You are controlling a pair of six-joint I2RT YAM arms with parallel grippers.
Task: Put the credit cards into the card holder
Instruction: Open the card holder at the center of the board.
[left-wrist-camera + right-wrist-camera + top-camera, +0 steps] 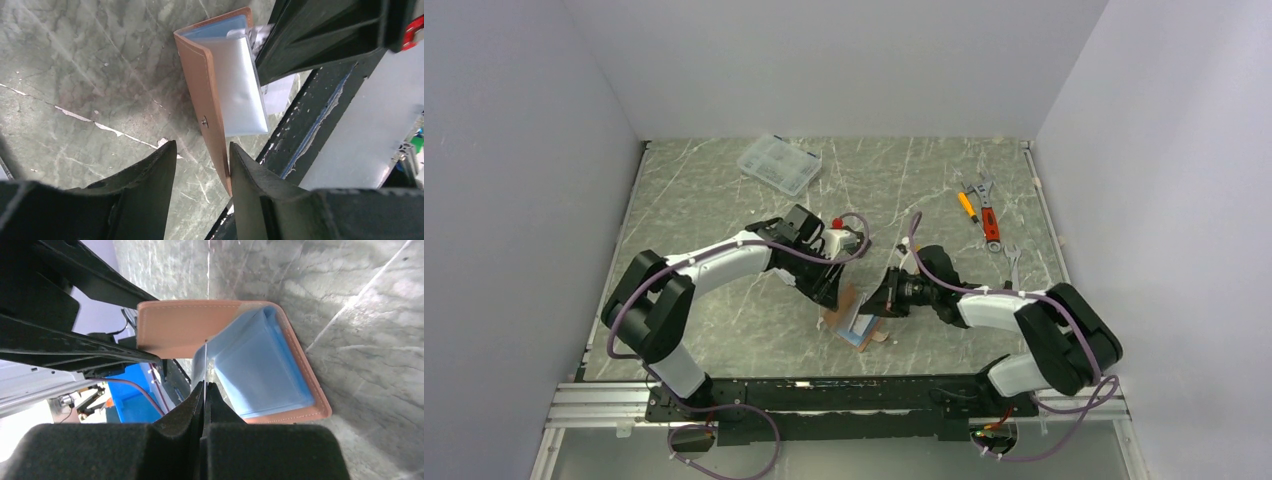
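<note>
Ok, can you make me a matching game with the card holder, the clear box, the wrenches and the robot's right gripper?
Things:
1. card holder
2. clear box
3. wrenches
4. right gripper

Where or how:
A. over on the right side
B. shut on a thin sheet
C. open, blue inside
D. at the back, left side

Pairs: 1-C, 2-D, 3-A, 4-B
</note>
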